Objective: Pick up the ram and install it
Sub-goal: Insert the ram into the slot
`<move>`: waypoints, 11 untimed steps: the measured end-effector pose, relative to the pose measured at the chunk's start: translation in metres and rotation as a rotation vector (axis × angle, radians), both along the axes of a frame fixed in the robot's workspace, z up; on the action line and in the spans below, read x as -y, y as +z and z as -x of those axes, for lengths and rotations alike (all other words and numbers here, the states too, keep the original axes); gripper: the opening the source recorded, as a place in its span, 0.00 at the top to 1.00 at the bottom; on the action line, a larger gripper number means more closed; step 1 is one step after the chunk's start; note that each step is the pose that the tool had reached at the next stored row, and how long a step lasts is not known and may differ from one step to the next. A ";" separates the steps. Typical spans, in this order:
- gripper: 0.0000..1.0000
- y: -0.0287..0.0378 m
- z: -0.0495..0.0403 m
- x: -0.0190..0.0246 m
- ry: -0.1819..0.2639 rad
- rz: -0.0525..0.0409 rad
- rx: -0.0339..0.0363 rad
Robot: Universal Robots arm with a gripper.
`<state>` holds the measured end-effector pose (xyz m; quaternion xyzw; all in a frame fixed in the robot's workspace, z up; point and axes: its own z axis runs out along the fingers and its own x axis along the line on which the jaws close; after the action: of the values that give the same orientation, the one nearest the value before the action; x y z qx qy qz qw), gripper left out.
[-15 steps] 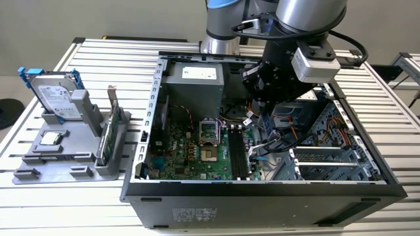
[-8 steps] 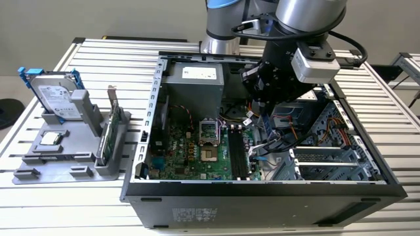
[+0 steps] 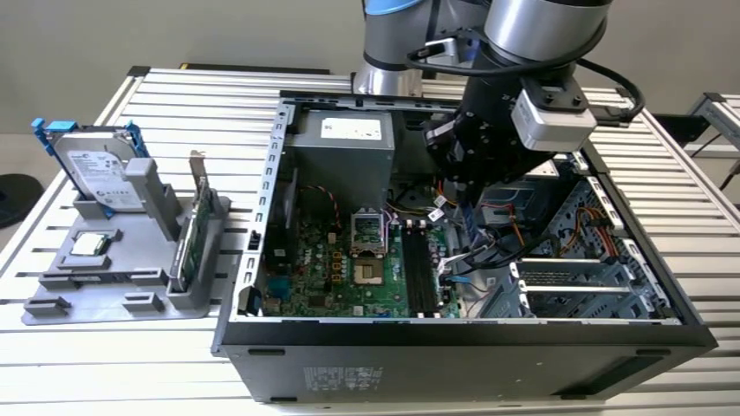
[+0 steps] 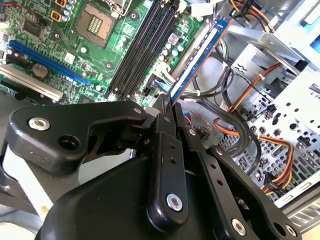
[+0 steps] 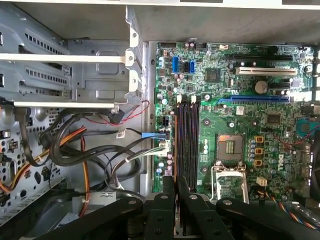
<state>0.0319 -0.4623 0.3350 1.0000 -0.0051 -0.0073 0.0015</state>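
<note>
My gripper [image 4: 169, 107] is clamped on the ram [image 4: 196, 57] — a blue stick with a white label I can't read — held over the motherboard [image 5: 235, 125], just beside its black slots [image 5: 186, 142], inside the open case [image 3: 463, 334].

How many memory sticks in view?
1: the memory stick, clamped in the claw inside the open case, near the black slots. The slots look empty; cables could hide another.
</note>
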 end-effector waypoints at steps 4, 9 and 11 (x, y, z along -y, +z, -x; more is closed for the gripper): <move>1.00 -0.0038 0.0000 0.0000 0.000 0.0001 0.0000; 1.00 -0.0090 0.0000 0.0000 0.000 0.0001 0.0017; 1.00 -0.0126 -0.0001 0.0000 0.000 0.0002 0.0050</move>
<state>0.0319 -0.4623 0.3225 1.0000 -0.0051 -0.0048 0.0016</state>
